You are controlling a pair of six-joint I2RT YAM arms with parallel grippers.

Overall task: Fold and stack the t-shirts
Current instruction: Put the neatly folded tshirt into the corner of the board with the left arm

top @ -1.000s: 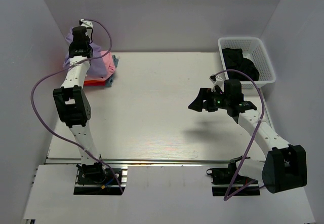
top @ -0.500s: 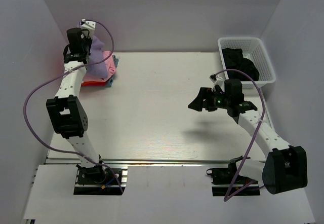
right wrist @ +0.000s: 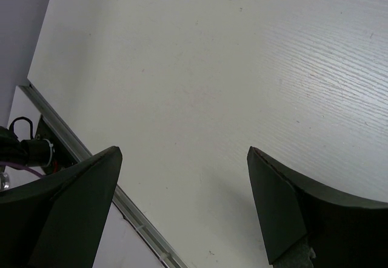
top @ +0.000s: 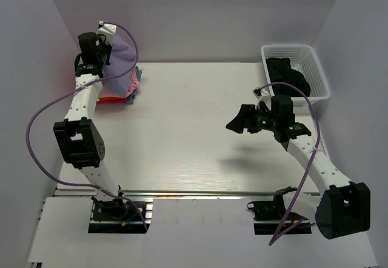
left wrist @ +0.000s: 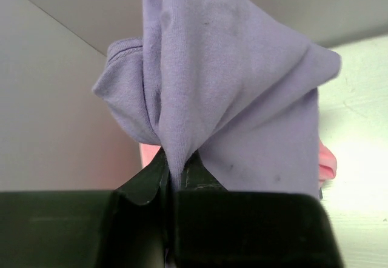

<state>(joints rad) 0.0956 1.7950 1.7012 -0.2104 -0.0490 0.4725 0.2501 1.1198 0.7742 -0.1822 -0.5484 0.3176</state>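
Observation:
My left gripper is shut on a pinched fold of the lavender t-shirt and holds it up at the table's far left corner. In the left wrist view the lavender t-shirt hangs bunched from the shut left gripper. Under it lies a stack of folded t-shirts: pink, red and a grey-blue edge. A sliver of the pink t-shirt shows behind the cloth. My right gripper hovers open over bare table at mid right, and the right wrist view shows nothing between the jaws of that right gripper.
A white lattice basket with dark clothes stands at the far right corner. White walls close in the table on the left, back and right. A metal rail runs along the table's near edge.
The left gripper has lifted one part of the lavender t-shirt higher, while the rest still lies on the stack. The right arm has barely shifted.

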